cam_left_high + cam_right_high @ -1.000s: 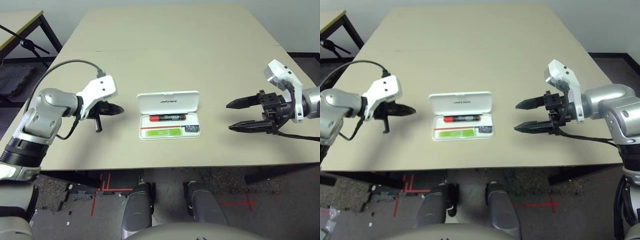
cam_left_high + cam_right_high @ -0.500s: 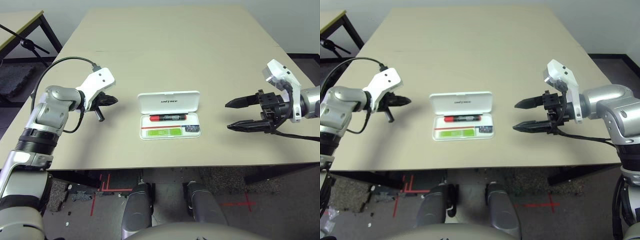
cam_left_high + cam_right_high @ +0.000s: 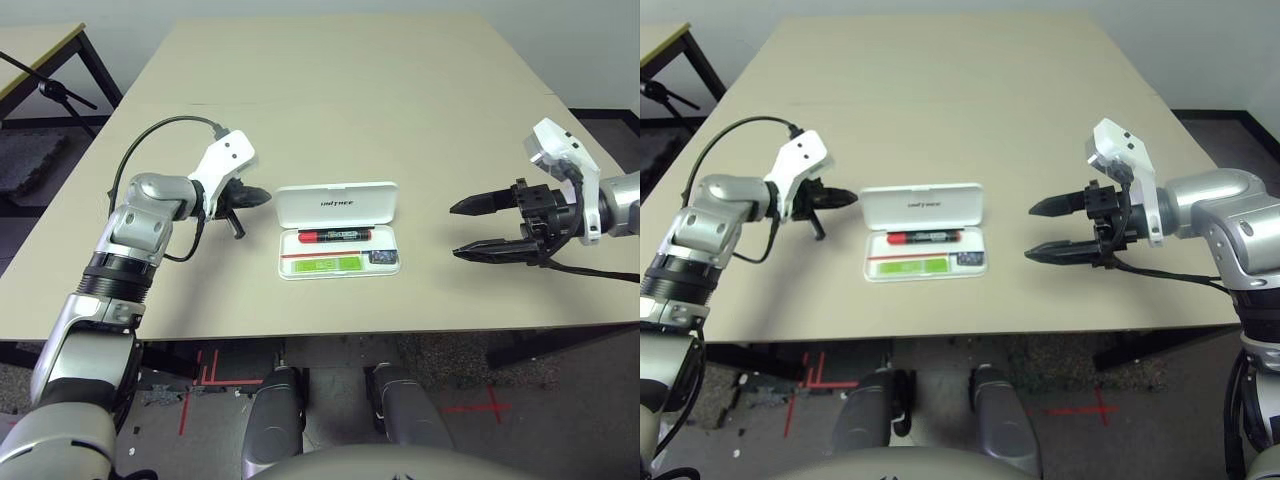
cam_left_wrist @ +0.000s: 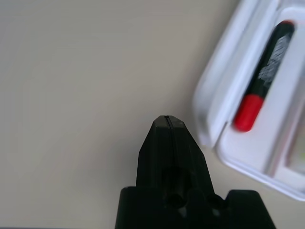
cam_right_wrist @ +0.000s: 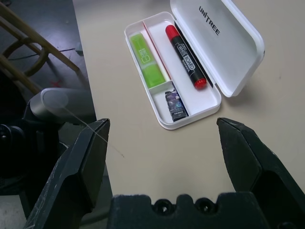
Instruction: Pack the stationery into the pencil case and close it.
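The white pencil case (image 3: 338,230) lies open mid-table, its lettered lid (image 3: 337,205) tipped back. Inside it rest the stationery: a red marker (image 3: 334,236), a light-green bar (image 3: 326,265) and a small dark piece (image 3: 384,257). My left gripper (image 3: 262,197) is shut and empty, its tip just left of the lid's left edge; the left wrist view shows the closed tip (image 4: 167,122) beside the case rim (image 4: 217,112) and marker (image 4: 261,79). My right gripper (image 3: 462,230) hangs open over the table well right of the case, which lies between its fingers (image 5: 238,157) in the right wrist view.
The tan table (image 3: 340,90) stretches far behind the case. A second table with black legs (image 3: 40,50) stands off to the back left. The near table edge (image 3: 330,332) runs close below the case.
My left gripper has swung right, from well left of the case to just beside the lid's left edge. The right arm has barely moved.
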Available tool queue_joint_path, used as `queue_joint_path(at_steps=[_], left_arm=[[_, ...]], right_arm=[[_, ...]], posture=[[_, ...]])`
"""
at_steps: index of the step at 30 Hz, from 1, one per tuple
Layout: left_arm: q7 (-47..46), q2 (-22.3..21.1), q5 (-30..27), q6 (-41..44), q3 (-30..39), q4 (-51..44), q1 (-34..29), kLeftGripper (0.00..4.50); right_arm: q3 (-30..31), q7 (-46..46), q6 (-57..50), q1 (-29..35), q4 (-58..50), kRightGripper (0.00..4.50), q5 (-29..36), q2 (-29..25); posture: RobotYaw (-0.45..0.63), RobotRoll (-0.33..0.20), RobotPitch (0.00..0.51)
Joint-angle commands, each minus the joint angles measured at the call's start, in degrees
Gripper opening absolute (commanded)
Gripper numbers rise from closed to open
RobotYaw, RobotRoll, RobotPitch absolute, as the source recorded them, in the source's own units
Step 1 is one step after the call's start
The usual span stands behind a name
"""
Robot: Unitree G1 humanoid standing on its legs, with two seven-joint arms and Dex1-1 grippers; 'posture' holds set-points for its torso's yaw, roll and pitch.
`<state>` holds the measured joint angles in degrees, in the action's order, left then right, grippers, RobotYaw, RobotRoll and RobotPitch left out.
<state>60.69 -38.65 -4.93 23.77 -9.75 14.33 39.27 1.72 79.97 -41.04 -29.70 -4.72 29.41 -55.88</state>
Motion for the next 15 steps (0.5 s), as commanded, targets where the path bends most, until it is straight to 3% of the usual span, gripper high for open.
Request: queue_joint_path(at_steps=[1,9,15], left_arm=[[3.6,0.0,-3.0,0.8,0.1,-3.4,-2.0,0.04],[10.5,-1.2,-7.7,3.0,-1.8,-14.2,-6.9,0.04],[9.8,-0.2,-6.6,2.9,-4.2,-16.0,-7.7,0.04]], right_arm=[[0.5,-0.2,0.4,0.7,-1.2,4.5,-0.1,-0.3],[0.8,-0.3,1.1,1.0,-0.9,4.5,-0.6,-0.2],[1.6,-0.3,1.9,0.9,-0.4,4.5,-1.4,-0.1]], posture=[[-0.1,0.0,0.092],[-0.1,0.0,0.092],[-0.1,0.0,0.092]])
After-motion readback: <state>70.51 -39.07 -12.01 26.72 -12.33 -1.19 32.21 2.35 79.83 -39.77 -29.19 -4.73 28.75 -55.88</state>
